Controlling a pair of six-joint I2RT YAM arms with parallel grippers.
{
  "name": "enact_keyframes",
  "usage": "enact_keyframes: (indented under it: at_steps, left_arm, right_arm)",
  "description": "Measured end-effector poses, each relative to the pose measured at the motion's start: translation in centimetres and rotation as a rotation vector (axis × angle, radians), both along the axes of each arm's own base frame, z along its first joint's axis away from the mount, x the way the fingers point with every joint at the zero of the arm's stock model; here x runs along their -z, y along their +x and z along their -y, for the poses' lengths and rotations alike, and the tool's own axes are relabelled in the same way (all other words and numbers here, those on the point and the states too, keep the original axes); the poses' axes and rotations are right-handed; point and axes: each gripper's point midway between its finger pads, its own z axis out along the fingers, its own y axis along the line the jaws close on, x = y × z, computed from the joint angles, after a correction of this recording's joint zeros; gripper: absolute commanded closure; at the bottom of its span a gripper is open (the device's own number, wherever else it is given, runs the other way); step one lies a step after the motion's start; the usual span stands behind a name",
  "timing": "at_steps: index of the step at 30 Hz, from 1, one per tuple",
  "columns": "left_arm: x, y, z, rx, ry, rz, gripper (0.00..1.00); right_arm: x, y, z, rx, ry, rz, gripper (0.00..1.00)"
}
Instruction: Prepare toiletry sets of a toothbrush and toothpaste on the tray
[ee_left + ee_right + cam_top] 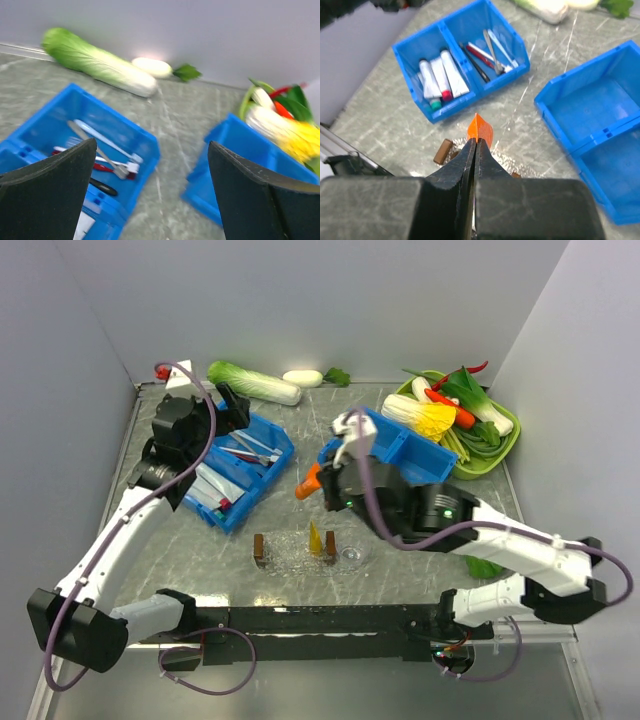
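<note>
My right gripper (pixel 476 142) is shut on the flat end of an orange toothpaste tube (pixel 481 130). It holds the tube above the clear tray (pixel 295 558), close to the tray's far edge. The tray has brown handles, and a small yellow tube (pixel 316 537) is in it. The left blue bin (pixel 235 472) holds white toothpaste tubes (pixel 440 77) in one half and several toothbrushes (pixel 492 47) in the other. My left gripper (pixel 152 150) hangs open and empty above the far end of that bin, with the toothbrushes (pixel 107 152) below its left finger.
An empty blue bin (pixel 405 445) stands right of centre, behind my right wrist. A green tray of vegetables (pixel 460 415) sits at the back right. A napa cabbage (pixel 252 382) and a white radish (pixel 302 378) lie along the back wall.
</note>
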Motion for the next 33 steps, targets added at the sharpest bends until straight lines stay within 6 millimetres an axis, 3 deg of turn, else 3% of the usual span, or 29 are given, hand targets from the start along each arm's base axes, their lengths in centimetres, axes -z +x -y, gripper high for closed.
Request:
enact_keyframes:
  at_steps: [6,8,15,24,33]
  left_arm:
    - [4.7,-0.6,-4.3,-0.187,0.04,-0.065,0.04]
    - [5.3,-1.2,-5.4,-0.234,0.056,-0.068,0.04]
    - [3.7,-2.1,-7.1,-0.309,0.062,-0.005,0.04]
    - [4.4,-1.6,-7.0,-0.31,0.072,-0.026,0.04]
    - [4.4,-1.6,-7.0,-0.311,0.071,-0.025,0.04]
  right_arm:
    - [2.9,-1.3,-3.8,0.011,-0.116,-0.058,1.0]
    - [4.5,-1.5,-4.7,0.022,-0.155,-0.087,1.0]
    - [9.8,-1.6,-6.2,0.074,-0.275,-0.182,1.0]
    - [11.7,-2.3,-7.4,0.081,-0.297,-0.267,1.0]
    - [13.3,-2.4,-6.9,0.097,-0.306,-0.343,1.0]
